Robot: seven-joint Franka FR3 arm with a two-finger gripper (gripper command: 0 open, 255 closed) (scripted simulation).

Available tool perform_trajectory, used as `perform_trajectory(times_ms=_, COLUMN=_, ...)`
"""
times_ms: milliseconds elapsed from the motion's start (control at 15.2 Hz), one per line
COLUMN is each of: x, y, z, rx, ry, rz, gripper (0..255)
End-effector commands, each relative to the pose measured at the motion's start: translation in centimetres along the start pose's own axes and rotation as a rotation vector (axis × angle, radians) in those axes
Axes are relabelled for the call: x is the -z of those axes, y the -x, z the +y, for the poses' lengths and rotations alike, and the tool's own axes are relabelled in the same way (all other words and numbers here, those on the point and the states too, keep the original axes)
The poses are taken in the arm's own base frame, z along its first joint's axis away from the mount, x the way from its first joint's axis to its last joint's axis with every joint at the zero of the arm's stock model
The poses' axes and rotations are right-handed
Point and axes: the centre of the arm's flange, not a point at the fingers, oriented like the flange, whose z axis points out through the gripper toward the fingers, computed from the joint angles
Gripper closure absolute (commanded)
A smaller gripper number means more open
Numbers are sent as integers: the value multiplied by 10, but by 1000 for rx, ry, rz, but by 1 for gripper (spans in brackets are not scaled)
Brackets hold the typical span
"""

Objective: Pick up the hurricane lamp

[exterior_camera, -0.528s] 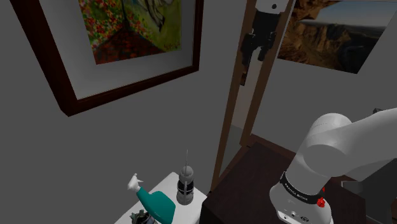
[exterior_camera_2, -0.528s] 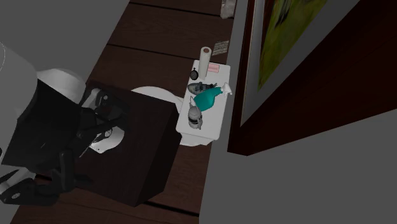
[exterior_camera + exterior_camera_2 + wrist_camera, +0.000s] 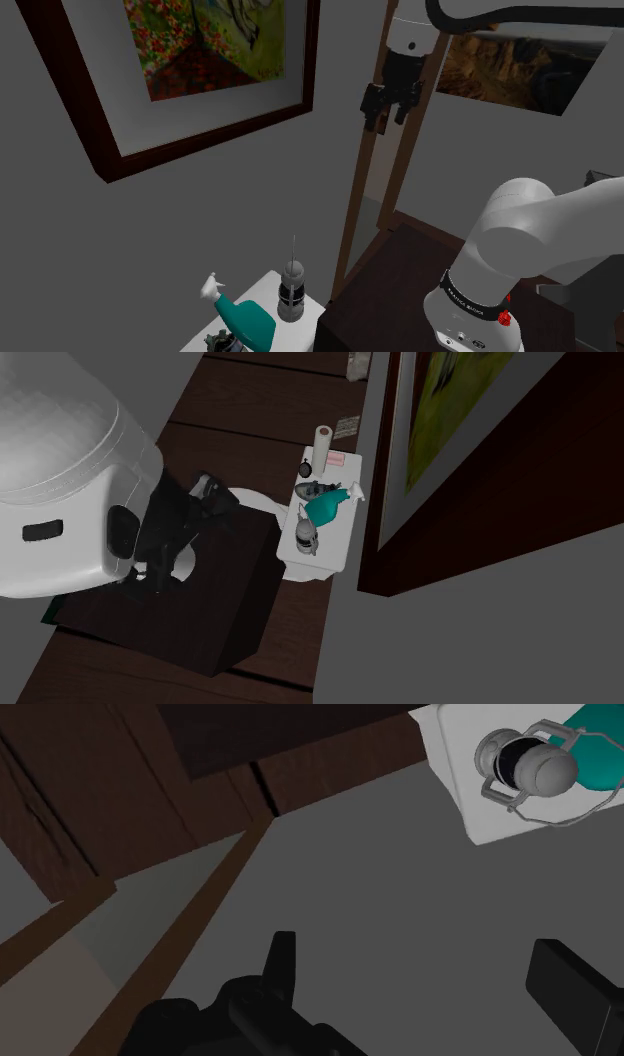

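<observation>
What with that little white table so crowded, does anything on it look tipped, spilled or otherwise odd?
The teal bottle seems to lie on its side on the white table, white nozzle toward the wall, next to the hurricane lamp, which stands upright. Nothing looks spilled or broken.

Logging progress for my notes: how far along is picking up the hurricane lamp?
Done: nothing yet. The hurricane lamp stands untouched on the white table.
In hand: the gripper hangs open well above the table, with the lamp off to one side of its fingers in the wrist view.
Left: line up over the lamp, descend, close, lift.
</observation>
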Motion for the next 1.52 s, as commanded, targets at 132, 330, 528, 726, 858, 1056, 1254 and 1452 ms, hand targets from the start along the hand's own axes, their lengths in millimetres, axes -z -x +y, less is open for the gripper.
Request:
perform_trajectory(times_ms=132, x=-36, y=19, z=-35, rx=-79, ry=-3, rz=2, gripper=0)
perform_trajectory(times_ms=330, x=-62, y=30, z=-62, rx=-136, ry=-4, rz=3, gripper=0)
perform_trajectory(times_ms=528, x=-87, y=41, z=-90, rx=-193, ry=-6, rz=4, gripper=0)
perform_trajectory(times_ms=726, x=-113, y=49, z=-119, rx=-249, ry=-8, rz=5, gripper=0)
perform_trajectory(times_ms=858, x=-130, y=54, z=-139, rx=-287, ry=-10, rz=6, gripper=0)
perform_trajectory(times_ms=1056, x=-156, y=59, z=-168, rx=-344, ry=-11, rz=7, gripper=0)
perform_trajectory(times_ms=1254, x=-181, y=63, z=-198, rx=-400, ry=-13, rz=8, gripper=0)
perform_trajectory(times_ms=1452, x=-207, y=65, z=-228, rx=-457, ry=-15, rz=9, gripper=0)
